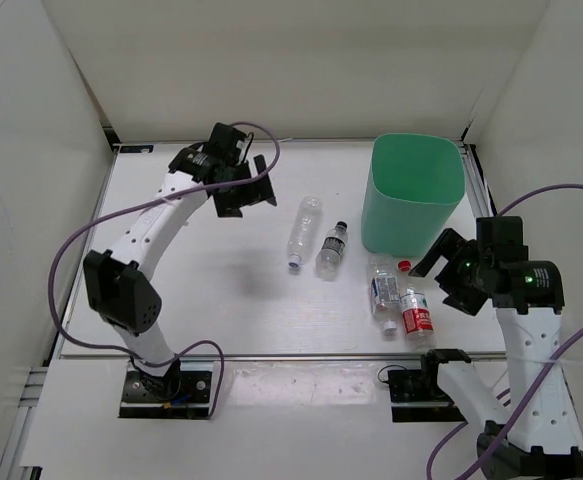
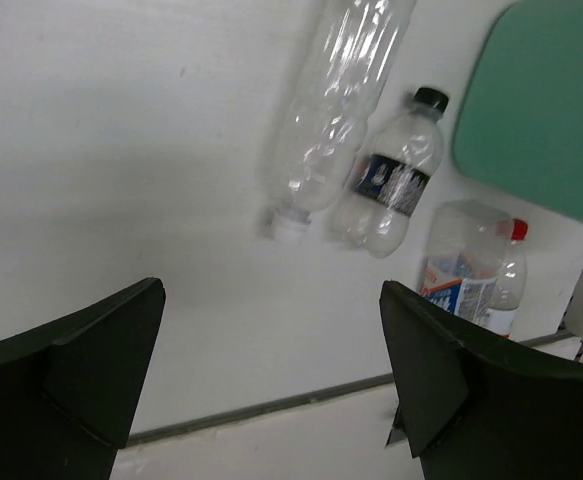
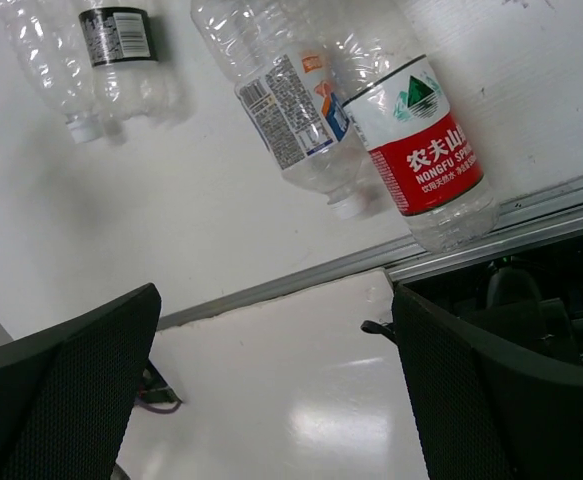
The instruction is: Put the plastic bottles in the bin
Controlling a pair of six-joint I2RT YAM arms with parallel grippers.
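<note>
Two pincers hang above the table (image 1: 221, 290), each with its jaws spread wide and nothing between them. The left pincer (image 2: 271, 300) looks toward an unlabelled bottle (image 2: 336, 110) lying on its side, with a black-capped bottle (image 2: 391, 175) close beside it. The right pincer (image 3: 276, 300) is above the near pair: a white-labelled bottle (image 3: 291, 110) and, right beside it, a red-labelled bottle (image 3: 426, 150) whose base reaches the metal strip (image 3: 301, 272) at the table's near edge. All four lie outside the mint-green bin (image 1: 411, 215), which stands upright at the far right, just beyond the near pair.

Trouble would most likely come from the pairing. A finger coming down between two close-lying bottles could shove the neighbour and send it rolling, since all are round and probably light. The red-labelled one sits where a push could roll it over the strip. Thin clear walls may buckle or slip in a squeeze. A swinging arm might also knock the bin over.
</note>
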